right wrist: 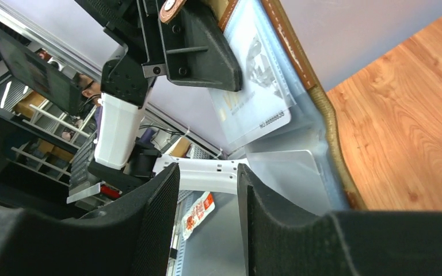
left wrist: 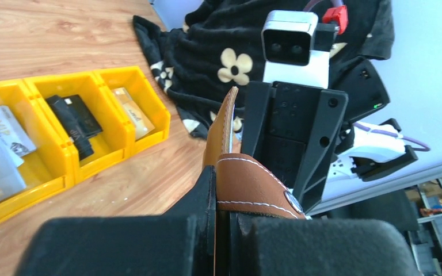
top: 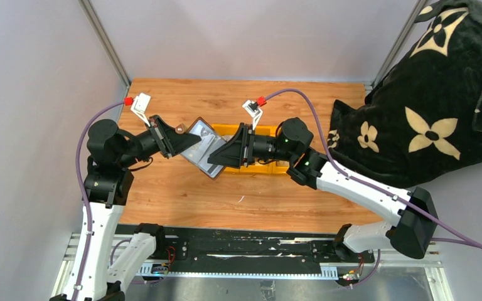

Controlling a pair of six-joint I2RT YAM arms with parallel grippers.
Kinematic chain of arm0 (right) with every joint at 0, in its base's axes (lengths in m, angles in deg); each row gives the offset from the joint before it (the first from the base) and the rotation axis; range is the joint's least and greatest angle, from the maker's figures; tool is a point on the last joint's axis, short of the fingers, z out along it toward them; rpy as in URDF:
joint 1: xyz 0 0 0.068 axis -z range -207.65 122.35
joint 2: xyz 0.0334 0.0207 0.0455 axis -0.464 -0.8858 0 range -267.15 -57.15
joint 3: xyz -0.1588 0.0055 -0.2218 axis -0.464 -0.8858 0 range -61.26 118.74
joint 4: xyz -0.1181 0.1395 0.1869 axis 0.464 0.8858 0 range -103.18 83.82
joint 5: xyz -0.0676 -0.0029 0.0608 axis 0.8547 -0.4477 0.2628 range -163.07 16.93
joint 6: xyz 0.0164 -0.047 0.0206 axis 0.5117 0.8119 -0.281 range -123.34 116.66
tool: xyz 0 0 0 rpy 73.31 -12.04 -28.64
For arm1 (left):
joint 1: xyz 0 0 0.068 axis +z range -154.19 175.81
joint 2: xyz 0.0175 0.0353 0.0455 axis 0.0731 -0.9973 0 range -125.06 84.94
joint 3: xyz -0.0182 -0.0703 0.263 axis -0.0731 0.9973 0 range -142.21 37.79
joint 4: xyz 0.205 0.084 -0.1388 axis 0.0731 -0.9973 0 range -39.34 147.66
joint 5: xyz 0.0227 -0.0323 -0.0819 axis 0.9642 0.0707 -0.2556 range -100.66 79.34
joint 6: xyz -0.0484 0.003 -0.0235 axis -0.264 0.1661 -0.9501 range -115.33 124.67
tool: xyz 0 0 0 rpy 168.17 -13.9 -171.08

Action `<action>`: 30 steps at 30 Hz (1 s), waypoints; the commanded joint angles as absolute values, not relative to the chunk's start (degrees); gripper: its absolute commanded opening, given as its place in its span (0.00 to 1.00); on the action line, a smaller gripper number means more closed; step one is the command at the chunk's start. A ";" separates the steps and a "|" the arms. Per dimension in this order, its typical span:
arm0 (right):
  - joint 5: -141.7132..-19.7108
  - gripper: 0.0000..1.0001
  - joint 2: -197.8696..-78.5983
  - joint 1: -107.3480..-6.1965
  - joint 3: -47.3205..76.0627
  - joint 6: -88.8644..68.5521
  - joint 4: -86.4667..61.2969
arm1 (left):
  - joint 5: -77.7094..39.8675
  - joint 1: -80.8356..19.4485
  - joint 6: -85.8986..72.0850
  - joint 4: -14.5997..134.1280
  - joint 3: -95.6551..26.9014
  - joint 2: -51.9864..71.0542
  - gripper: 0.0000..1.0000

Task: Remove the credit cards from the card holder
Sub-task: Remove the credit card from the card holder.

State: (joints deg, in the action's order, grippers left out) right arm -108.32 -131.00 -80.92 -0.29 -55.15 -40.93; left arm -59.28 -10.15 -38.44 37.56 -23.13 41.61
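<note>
The card holder is held open above the wooden table, near the left end of the yellow 3-compartment bin. 1 silvery credit card is seen in its clear sleeve. Its brown leather edge is clenched by the left gripper. The right gripper is positioned just beside the silvery interior, jaws parted, nothing between them. Loose cards are seen in all 3 compartments.

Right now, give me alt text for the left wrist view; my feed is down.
The left arm's black fingers pinch a brown stitched leather card holder, with the right arm's white wrist camera close behind it. At left, a yellow three-compartment plastic bin on the wooden table holds silvery-grey cards, a black card and a tan card.
</note>
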 commanded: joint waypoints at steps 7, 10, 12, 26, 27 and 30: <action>-109.18 0.43 -135.68 -81.43 -0.98 -63.00 -54.33 | -63.77 -9.40 -50.06 47.70 -21.40 43.03 0.00; -108.51 0.41 -136.56 -81.27 -1.42 -65.44 -58.33 | -64.41 -9.38 -51.43 48.40 -21.18 43.34 0.00; -108.28 0.38 -137.41 -81.14 -1.64 -67.89 -62.40 | -64.74 -9.38 -52.10 48.79 -21.03 43.48 0.00; -108.52 0.00 -136.85 -80.83 -6.10 -75.48 -77.37 | -65.97 -8.62 -54.62 50.86 -20.10 44.11 0.13; -108.58 0.00 -136.48 -80.86 -6.52 -75.30 -77.22 | -66.21 -8.55 -55.35 51.33 -20.12 43.95 0.17; -108.43 0.00 -135.51 -80.84 -7.67 -74.49 -76.68 | -66.32 -8.42 -56.88 52.74 -20.21 43.73 0.18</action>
State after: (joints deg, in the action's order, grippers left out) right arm -108.77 -138.25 -80.92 -6.35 -75.31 -73.25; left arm -64.90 -9.08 -54.24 49.26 -20.25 43.73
